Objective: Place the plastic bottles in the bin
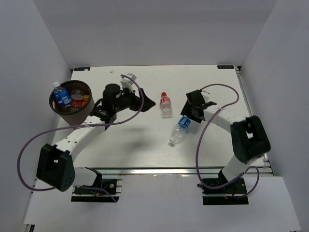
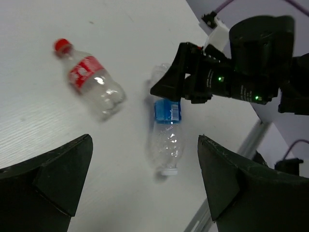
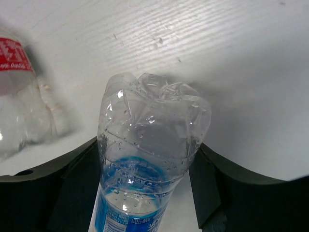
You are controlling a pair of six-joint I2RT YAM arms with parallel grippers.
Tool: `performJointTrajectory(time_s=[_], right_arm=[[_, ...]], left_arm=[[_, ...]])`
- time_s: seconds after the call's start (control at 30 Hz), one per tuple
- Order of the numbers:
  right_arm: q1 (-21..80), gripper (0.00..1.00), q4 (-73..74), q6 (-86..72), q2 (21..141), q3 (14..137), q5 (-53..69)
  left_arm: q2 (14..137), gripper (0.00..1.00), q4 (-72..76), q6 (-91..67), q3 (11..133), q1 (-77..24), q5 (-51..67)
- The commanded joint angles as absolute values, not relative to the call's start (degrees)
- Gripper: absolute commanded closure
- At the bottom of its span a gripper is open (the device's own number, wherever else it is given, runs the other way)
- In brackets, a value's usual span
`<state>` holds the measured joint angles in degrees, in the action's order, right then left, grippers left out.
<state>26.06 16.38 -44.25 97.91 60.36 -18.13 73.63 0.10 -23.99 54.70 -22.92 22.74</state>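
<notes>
Blue-label bottle (image 3: pixel 149 159) lies flat, the right gripper (image 3: pixel 147 154) pinching its base end, ready for lifting. Left gripper (image 2: pixel 145 140) hangs spread wide. The bin (image 1: pixel 52 102) sits at nine o'clock on the table (image 1: pixel 145 150), with a red-label bottle (image 1: pixel 165 105) near centre.

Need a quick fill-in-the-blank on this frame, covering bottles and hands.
1. The right hand straddles the ___-labelled bottle.
2. ___ bottles lie on the table.
3. The bin stands on the robot's ___ side.
4. The left hand holds ___.
Missing: blue; two; left; nothing.
</notes>
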Motion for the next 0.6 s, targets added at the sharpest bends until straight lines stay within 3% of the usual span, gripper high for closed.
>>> performJointTrajectory(time_s=[0.0,0.1,0.3,0.57], right_arm=[[26.37,0.70,13.81,-42.11,87.39,56.18,-21.71],[27.06,0.74,7.49,-37.81,79.58,52.56,-15.58],[30.50,0.72,2.64,-34.28,70.42,51.77,-12.14],[30.94,0.73,0.62,-35.77,67.33,53.26,-5.01]], left_arm=[[77.24,0.02,10.24,-26.35,54.76,-26.10,32.42],[83.66,0.02,14.85,-31.46,56.15,-29.17,38.13],[91.75,0.02,14.41,-28.49,61.61,-36.20,39.98],[95.36,0.02,18.44,-30.05,63.37,-39.55,45.08]])
